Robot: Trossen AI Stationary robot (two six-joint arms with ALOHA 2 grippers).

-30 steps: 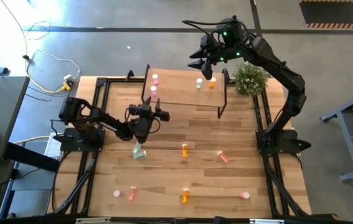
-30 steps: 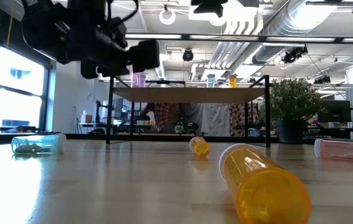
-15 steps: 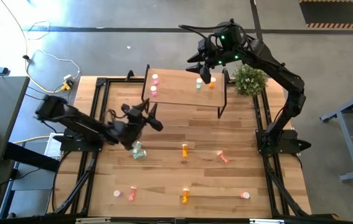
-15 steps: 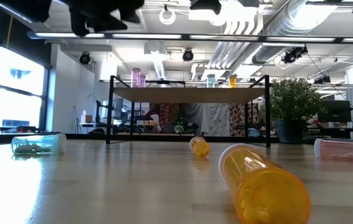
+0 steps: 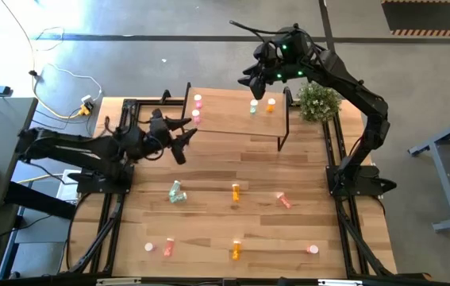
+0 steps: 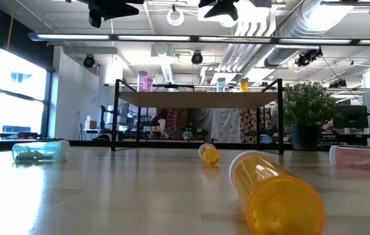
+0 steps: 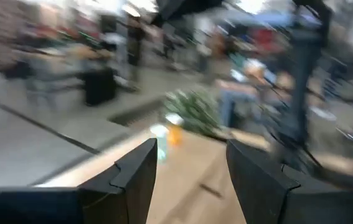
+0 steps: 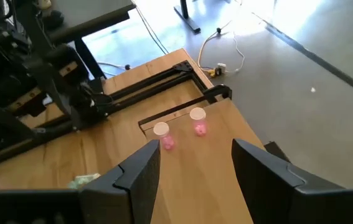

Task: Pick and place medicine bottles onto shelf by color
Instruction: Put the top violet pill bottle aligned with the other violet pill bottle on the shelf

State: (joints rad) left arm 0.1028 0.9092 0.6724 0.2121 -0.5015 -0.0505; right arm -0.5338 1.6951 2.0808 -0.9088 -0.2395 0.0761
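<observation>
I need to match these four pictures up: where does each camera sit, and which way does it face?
High: overhead, straight down; both arms, shelf.
Low: table height, level across; orange bottle close, arms barely showing at top.
Left wrist: on the left arm, towards the shelf's far end; left pincer open.
Right wrist: above the shelf; right pincer open.
Shared: pink bottles, also in high.
</observation>
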